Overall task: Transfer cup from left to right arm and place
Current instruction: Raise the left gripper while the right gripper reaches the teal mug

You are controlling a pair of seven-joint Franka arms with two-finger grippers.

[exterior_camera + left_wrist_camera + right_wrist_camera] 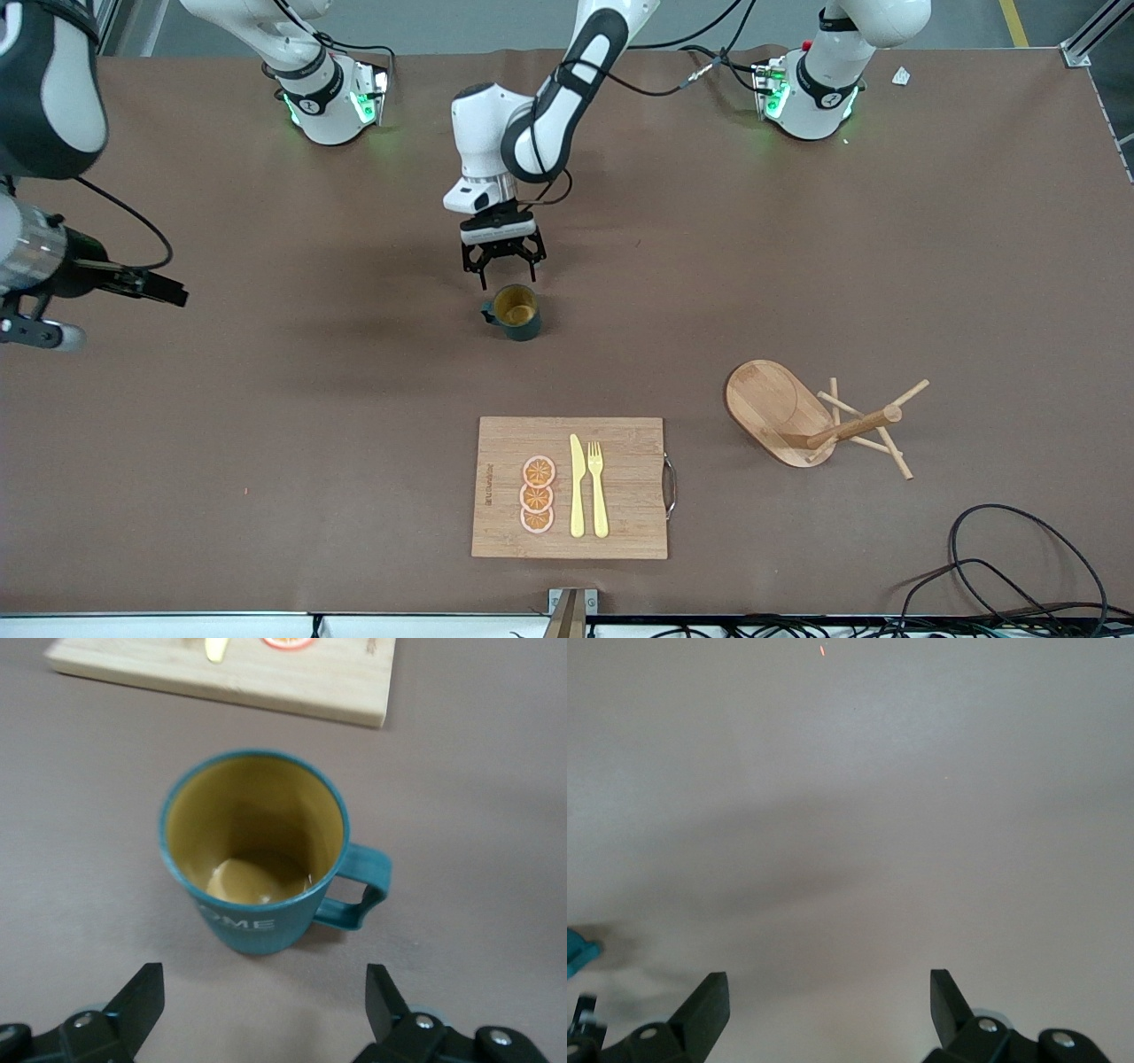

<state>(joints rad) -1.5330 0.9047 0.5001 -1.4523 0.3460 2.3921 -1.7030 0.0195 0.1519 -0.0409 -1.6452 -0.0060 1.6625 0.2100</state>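
On brown table [266,443]: bamboo cutting board [620,532] nearest front camera; small dark teal mug, mustard-yellow inside [515,312], upright mid-table, farther back. Left gripper [500,266] over table beside mug, fingers spread, empty. Right gripper [829,997] in motion at right arm's end, fingers spread.

Two glossy white arms with black joint bands, green lights glowing at their round bases and black cables looping along them. Each black two-finger gripper [501,257] shows silver screws near its angular fingertips [142,990].
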